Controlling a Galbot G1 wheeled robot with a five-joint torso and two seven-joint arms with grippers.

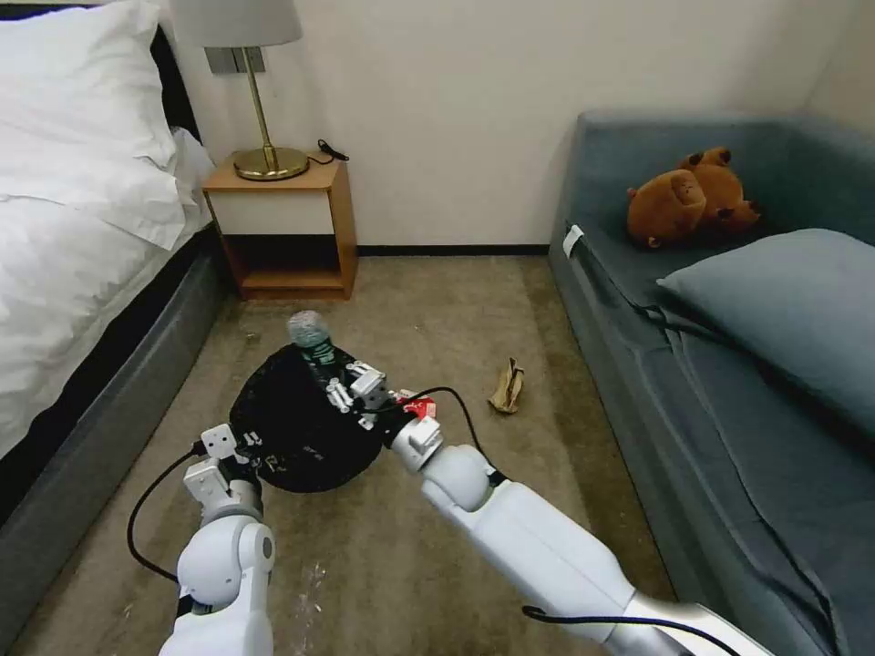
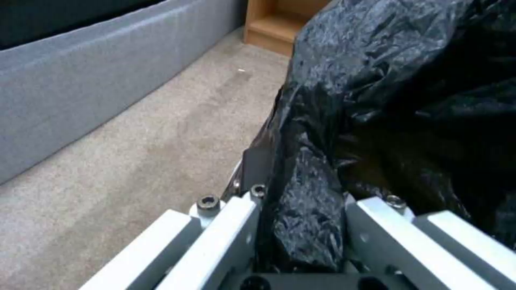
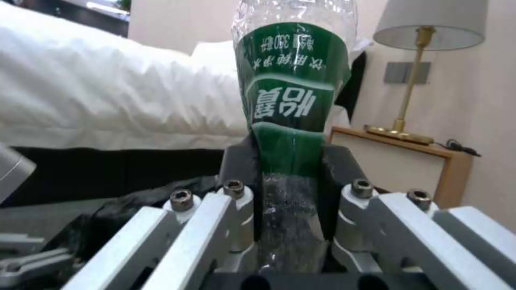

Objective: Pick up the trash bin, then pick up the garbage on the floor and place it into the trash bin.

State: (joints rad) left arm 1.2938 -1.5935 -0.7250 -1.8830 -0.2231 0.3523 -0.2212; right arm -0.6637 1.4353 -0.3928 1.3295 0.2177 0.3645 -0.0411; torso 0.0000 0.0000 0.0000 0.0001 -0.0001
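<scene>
The trash bin [image 1: 292,428], lined with a crinkled black bag, hangs low over the carpet. My left gripper [image 1: 244,448] is shut on its near rim; the left wrist view shows the fingers [image 2: 236,233] clamped on the bag fold [image 2: 306,225]. Over the bin's far side, my right gripper [image 1: 333,375] is shut on a clear green-labelled bottle [image 1: 310,333], which sticks up beyond it. The right wrist view shows the bottle [image 3: 293,92] squeezed in the gripper [image 3: 290,193]. A red-and-white packet [image 1: 420,406] lies beside the right wrist. A tan crumpled scrap [image 1: 507,387] lies on the carpet to the right.
A bed [image 1: 82,228] with a grey base runs along the left. A wooden nightstand [image 1: 283,228] with a brass lamp [image 1: 264,137] stands against the back wall. A blue-grey sofa [image 1: 729,364] with a cushion and a brown plush toy [image 1: 688,196] bounds the right.
</scene>
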